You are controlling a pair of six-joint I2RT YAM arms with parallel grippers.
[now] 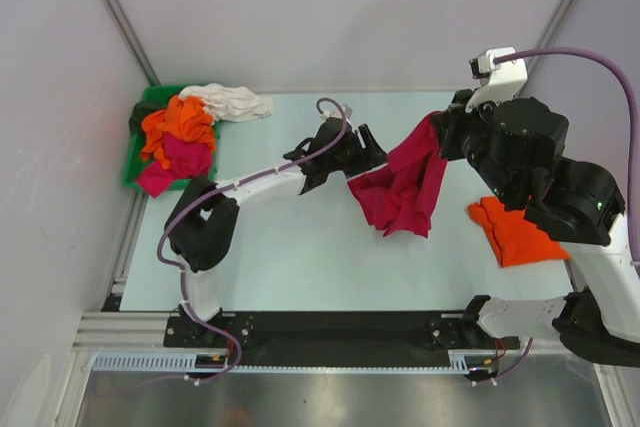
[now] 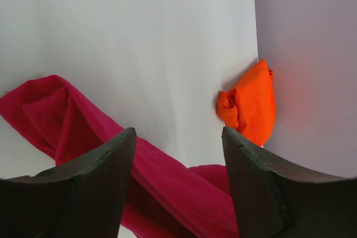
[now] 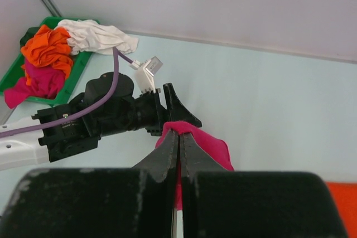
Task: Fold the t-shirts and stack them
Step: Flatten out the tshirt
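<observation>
- A bin point(image 1: 130, 169) sits at the far left corner of the table point(image 1: 300, 257), with a heap of t-shirts point(image 1: 178, 137) in it; a draped t-shirt point(image 1: 228, 101) spills over its right rim onto the table.
- Mid-table, a hanging t-shirt point(image 1: 405, 187) drops from the right hand point(image 1: 440, 132) to the table; the left hand point(image 1: 368, 147) is at its left side.
- A lone t-shirt point(image 1: 515, 235) lies near the right edge, right of the hanging t-shirt.

Green rectangular plastic bin point(image 1: 131, 165) on a pale blue-white flat counter point(image 1: 300, 257)
The bin sits at the counter's ten o'clock corner, its rim showing on the outer side; a ribbed silver metal rail point(image 1: 130, 332) borders the counter at six o'clock.
</observation>
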